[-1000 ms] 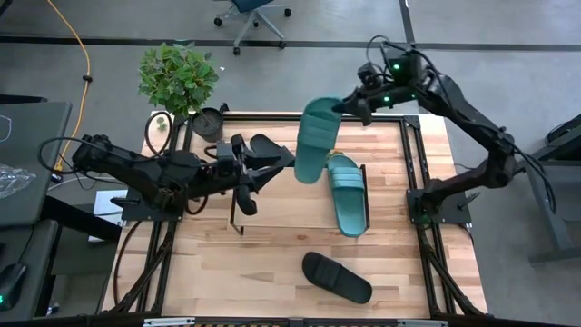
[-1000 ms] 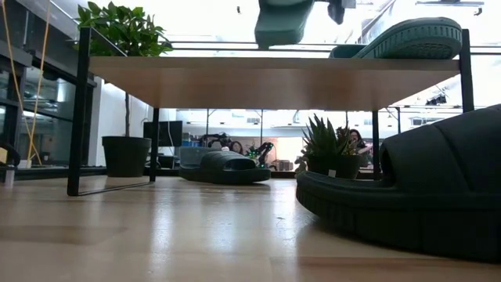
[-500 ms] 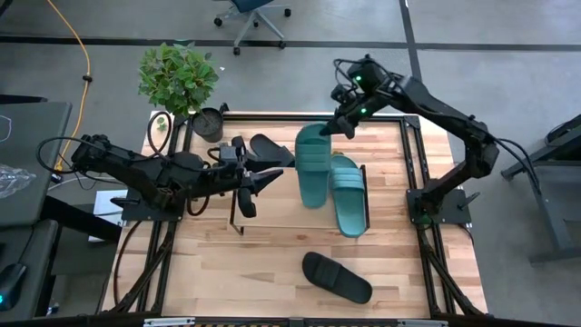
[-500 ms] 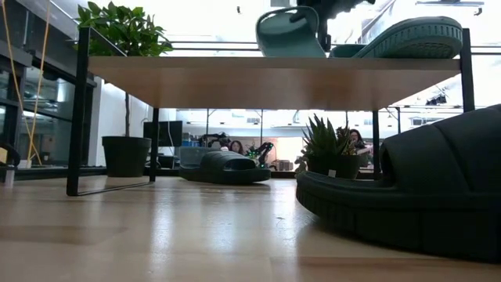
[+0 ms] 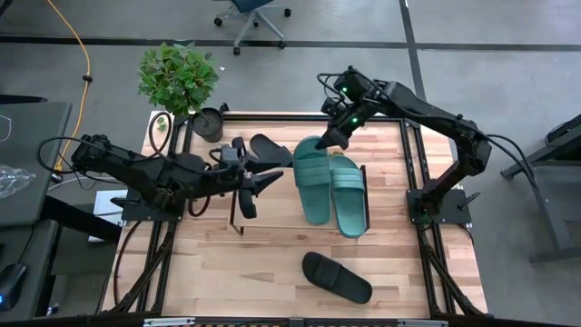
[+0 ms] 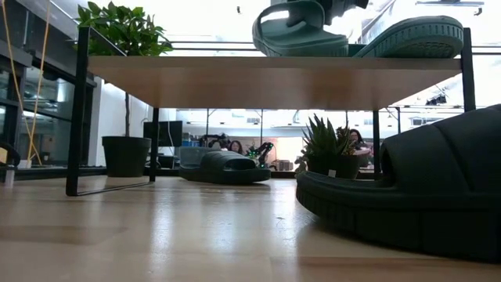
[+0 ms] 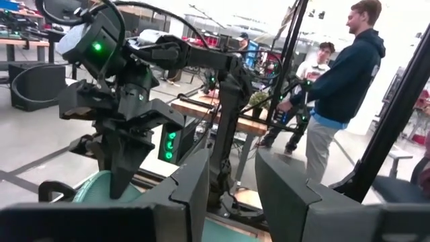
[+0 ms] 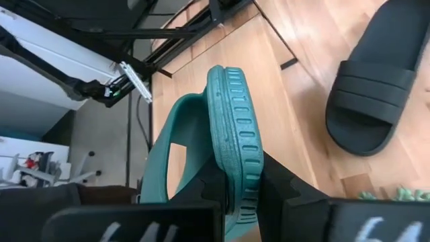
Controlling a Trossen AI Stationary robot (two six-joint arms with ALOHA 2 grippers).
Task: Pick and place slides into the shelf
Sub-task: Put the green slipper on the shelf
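The shelf (image 6: 235,78) stands mid-table, its light plank top (image 5: 272,209) carrying two teal slides side by side. One teal slide (image 5: 349,194) lies free, sole down. My right gripper (image 5: 332,136) is shut on the far end of the other teal slide (image 5: 312,178), also seen from the side (image 6: 301,33). One black slide (image 5: 269,145) lies on the table under the shelf's far left part. The other black slide (image 5: 337,277) lies near the table's near edge. My left gripper (image 5: 263,178) waits open at the shelf's left end. My right gripper pinches the teal slide's sole edge (image 8: 236,176) at its far end between the two fingers, which lie across the sole's thickness. It comes from above and the far side, slanting down. Only the slide's near end rests on the shelf top, its far end still held up, its strap (image 8: 176,128) away from the fingers.
A leafy potted plant (image 5: 179,76) and a dark pot (image 5: 209,122) stand at the table's far left corner. A small succulent (image 6: 329,149) shows beyond the shelf in the low view. People (image 7: 329,101) stand in the room behind. Bare table lies toward the near left.
My right gripper has come down and toward the table's left and near edges, staying shut. The teal slide, which hung tilted above the shelf, has been lowered until its near end meets the shelf top beside the other teal slide, its far end still up.
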